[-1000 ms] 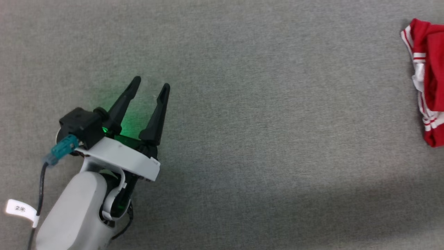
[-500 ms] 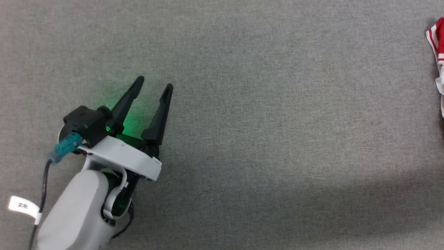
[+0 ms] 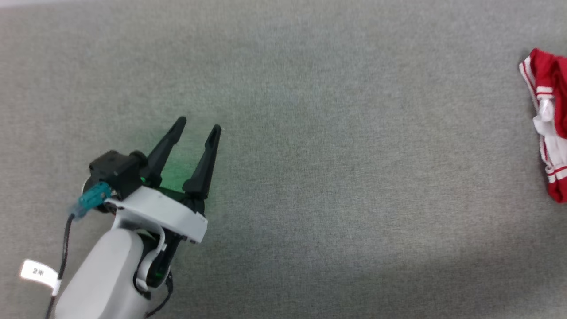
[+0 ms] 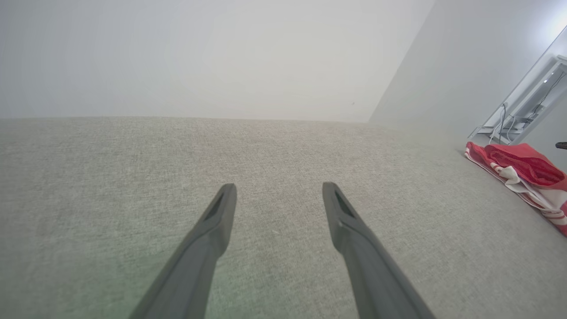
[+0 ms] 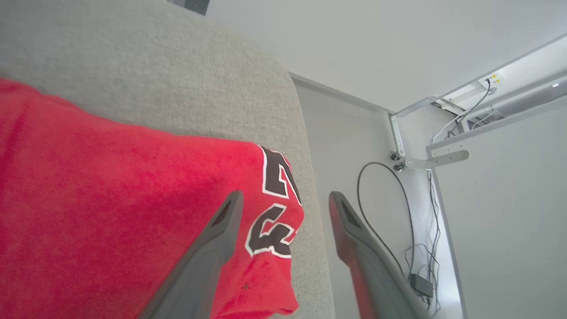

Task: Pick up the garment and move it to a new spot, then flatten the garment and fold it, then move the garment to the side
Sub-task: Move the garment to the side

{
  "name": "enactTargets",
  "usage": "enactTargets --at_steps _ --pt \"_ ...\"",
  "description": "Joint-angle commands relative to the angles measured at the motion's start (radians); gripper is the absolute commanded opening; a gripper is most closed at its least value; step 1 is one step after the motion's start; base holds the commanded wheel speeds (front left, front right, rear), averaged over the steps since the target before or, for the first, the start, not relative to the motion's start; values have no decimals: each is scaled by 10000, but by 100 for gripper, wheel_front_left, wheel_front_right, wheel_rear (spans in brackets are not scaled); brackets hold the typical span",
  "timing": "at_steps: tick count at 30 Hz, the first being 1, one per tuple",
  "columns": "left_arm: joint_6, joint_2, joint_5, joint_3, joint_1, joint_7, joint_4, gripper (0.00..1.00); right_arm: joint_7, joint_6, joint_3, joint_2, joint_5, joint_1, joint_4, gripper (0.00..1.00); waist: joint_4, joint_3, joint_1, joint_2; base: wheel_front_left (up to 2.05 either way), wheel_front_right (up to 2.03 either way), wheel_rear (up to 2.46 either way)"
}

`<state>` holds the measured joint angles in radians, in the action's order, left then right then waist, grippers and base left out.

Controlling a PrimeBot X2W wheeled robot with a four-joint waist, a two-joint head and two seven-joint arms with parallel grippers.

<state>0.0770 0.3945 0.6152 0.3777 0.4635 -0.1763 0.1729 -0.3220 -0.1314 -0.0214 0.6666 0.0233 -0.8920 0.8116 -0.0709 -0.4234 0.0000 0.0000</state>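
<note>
A: Which tool is nearest?
B: The left gripper [image 3: 198, 124], fingers apart and holding nothing, over the left part of the grey surface [image 3: 332, 155].
A: And the garment [image 3: 551, 75]?
B: It lies folded at the surface's right edge, lettering up. The right gripper [image 5: 287, 196] hangs above it, fingers apart, clamping nothing.

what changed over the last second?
Garment slid toward the head view's right edge, then came back; the whole view shifted too. Right gripper now stands open over its lettered edge, holding nothing. Left gripper stayed open above the grey surface.
</note>
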Motion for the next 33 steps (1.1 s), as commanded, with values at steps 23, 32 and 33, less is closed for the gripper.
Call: enactTargets --at_steps 23,32,33 --pt "-1238 629 443 -1010 -3386 -634 -472 100 2623 13 -246 -2445 2119 3720 -3066 100 204 4230 0 0 0 0 0" --pt "-1870 1122 637 -1918 -4875 -749 -1276 100 3136 13 379 -3214 1976 5701 -5213 100 468 4747 0 0 0 0 0" --pt "-1929 1136 635 -1991 -5032 -766 -1343 100 3146 13 451 -3264 1937 5931 -5412 100 495 4793 0 0 0 0 0"
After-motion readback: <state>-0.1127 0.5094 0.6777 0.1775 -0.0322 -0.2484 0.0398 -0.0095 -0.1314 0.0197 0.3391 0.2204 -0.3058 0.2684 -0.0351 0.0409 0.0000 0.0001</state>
